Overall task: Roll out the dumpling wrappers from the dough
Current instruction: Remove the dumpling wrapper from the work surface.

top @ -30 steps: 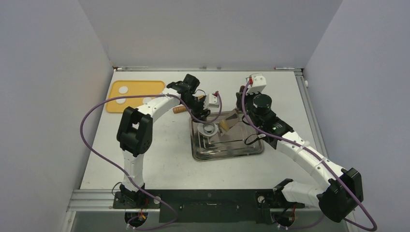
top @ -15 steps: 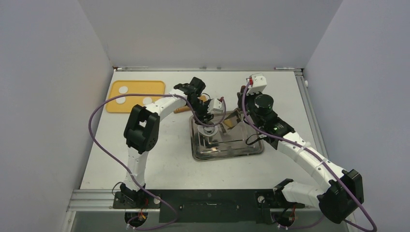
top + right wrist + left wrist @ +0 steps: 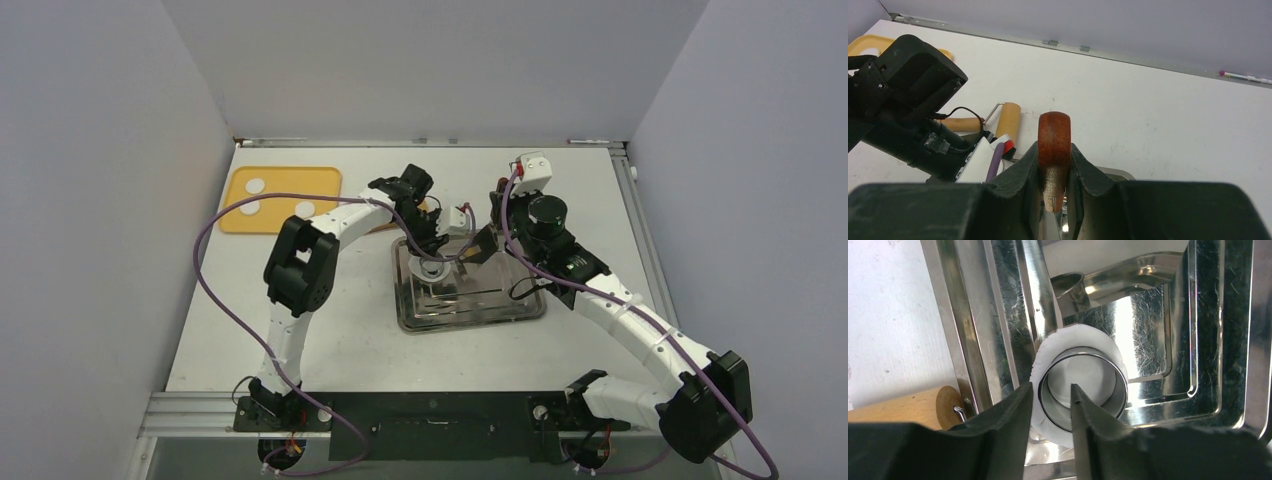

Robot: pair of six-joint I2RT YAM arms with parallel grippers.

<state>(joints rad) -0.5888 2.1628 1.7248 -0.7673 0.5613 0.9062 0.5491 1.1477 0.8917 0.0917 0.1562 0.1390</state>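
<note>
- The left gripper [image 3: 1050, 390] points down into the tray [image 3: 1198, 340]. Its jaws are narrow but not closed. One finger [image 3: 1013, 410] is outside a metal ring [image 3: 1118, 392], the other inside it, and the ring's wall stands between them. A gap shows beside the inner finger.
- The ring sits on the wrapper [image 3: 1083, 337], a flat white sheet whose edge shows around the ring on the far side and on the left.
- The right gripper [image 3: 1054, 147] is clamped on a red-brown wooden handle [image 3: 1054, 130] at the far edge of the tray. The handle stands upright between the fingers, with a bit of metal showing below it.
- The wrapper and ring lie in the far left part of the tray, which is shiny steel, rectangular and stepped. The rest of its floor shows only scratches and reflections.
- A wooden rolling pin [image 3: 1008, 117] with a wire frame lies on the table [image 3: 300, 320] just beyond the tray's far left corner.
- The table is white and lightly scuffed, and the tray sits near its middle.
- A yellow board [image 3: 285, 178] lies at the far left corner of the table, well apart from the tray, with white dough [image 3: 255, 186] lumps on it.
- A pen [image 3: 1245, 76] lies by the metal rail at the far edge.
- Plain pale grey walls close the table in on three sides.
</note>
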